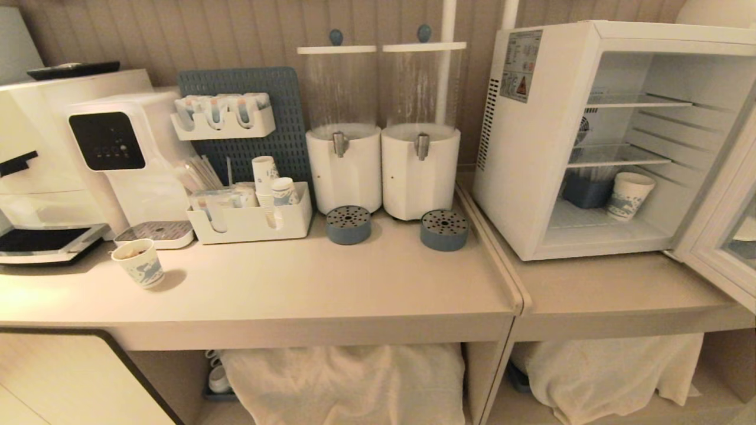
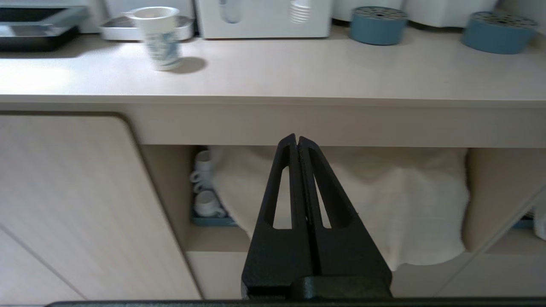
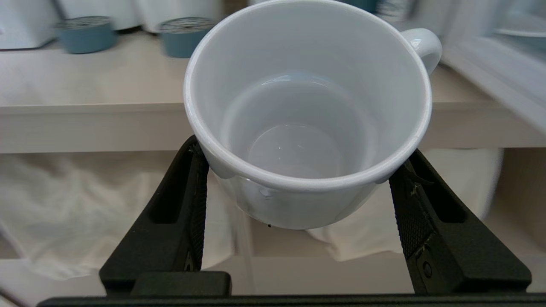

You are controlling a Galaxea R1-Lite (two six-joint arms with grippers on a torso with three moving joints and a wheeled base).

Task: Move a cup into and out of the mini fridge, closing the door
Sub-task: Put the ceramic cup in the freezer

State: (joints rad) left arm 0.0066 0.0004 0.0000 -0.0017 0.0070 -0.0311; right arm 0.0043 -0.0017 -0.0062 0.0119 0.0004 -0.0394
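Your right gripper point(image 3: 298, 187) is clamped on the cup point(image 3: 307, 115), one finger on either side of its body, the handle turned away from the wrist. Held this way the mouth stays up and the base is free to set down flat on a shelf. It hangs in front of the counter point(image 1: 331, 283), below its edge and out of the head view.

The fridge point(image 1: 596, 136) stands on the right counter with the door point(image 1: 723, 230) swung wide to the right, so the way in is clear. A paper cup point(image 1: 629, 196) and a dark tub point(image 1: 586, 190) already sit on the fridge floor; you'll likely want the bare patch in front of them.

Your left gripper point(image 2: 297, 147) is pressed shut with nothing in it, parked low before the shelf under the counter.
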